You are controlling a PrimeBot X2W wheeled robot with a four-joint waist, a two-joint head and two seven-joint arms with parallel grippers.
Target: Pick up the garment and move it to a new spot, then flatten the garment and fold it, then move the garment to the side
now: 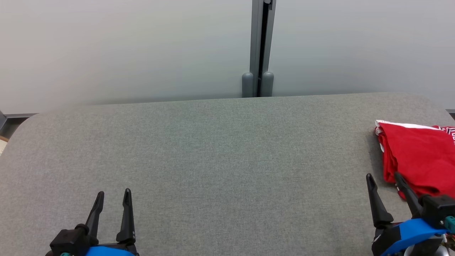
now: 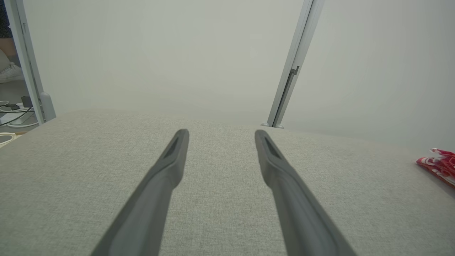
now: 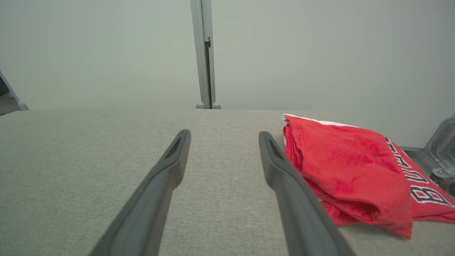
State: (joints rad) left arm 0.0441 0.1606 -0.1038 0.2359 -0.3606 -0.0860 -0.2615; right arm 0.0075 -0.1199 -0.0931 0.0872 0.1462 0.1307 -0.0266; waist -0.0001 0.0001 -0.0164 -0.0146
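The garment [image 1: 419,156] is red with white trim and dark lettering, lying folded at the right edge of the grey table [image 1: 220,160]. In the right wrist view the garment [image 3: 348,170] lies just right of my fingers. My right gripper [image 1: 384,179] stands open at the lower right, its right finger overlapping the garment's near corner in view, nothing between the fingers. My left gripper [image 1: 113,197] stands open at the lower left, far from the cloth. From the left wrist, the garment [image 2: 439,165] is a small red patch at the far right.
A pale partition wall with a grey vertical post [image 1: 261,49] runs behind the table. Cables and a shoe [image 2: 10,73] show on the floor past the table's left end. A grey metal bracket [image 3: 442,149] sits beyond the garment.
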